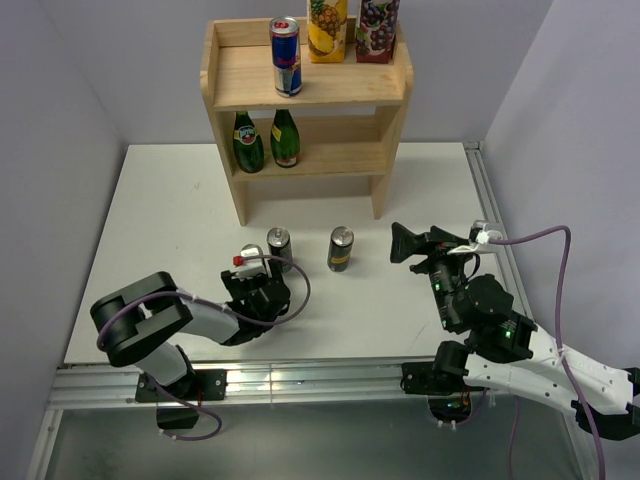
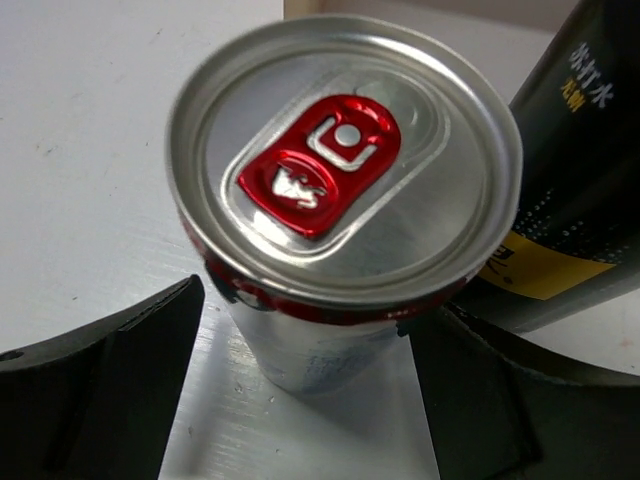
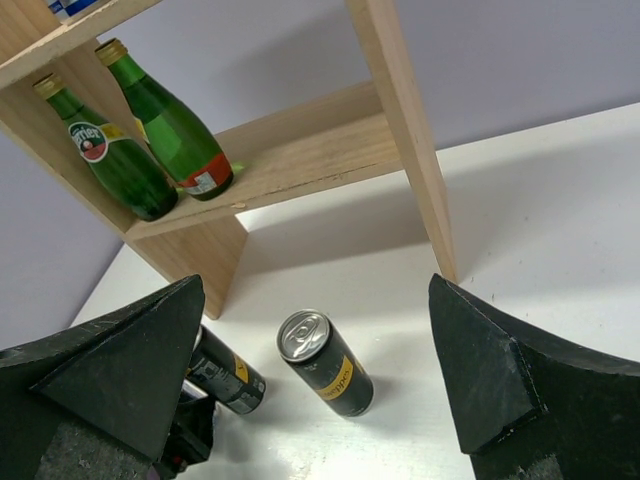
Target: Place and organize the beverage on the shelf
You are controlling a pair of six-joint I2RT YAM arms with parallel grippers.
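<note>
A silver can with a red tab point(image 2: 340, 170) stands on the table between my left gripper's point(image 2: 310, 400) fingers; a clear gap shows at the left finger point(image 2: 110, 350), so the jaws are open around it. In the top view the can point(image 1: 250, 256) is at the left gripper point(image 1: 254, 276). Two black cans point(image 1: 279, 246) point(image 1: 341, 249) stand in front of the wooden shelf point(image 1: 240, 85). My right gripper point(image 1: 399, 243) is open and empty, right of them. In the right wrist view its open gripper point(image 3: 315, 285) faces a black can point(image 3: 325, 365) ahead.
A Red Bull can point(image 1: 286, 55) and two juice cartons point(image 1: 327, 28) point(image 1: 377, 28) are on the shelf's top board. Two green bottles point(image 1: 248, 142) point(image 1: 285, 138) stand on the lower tier. A metal rail point(image 1: 495, 220) runs along the table's right edge.
</note>
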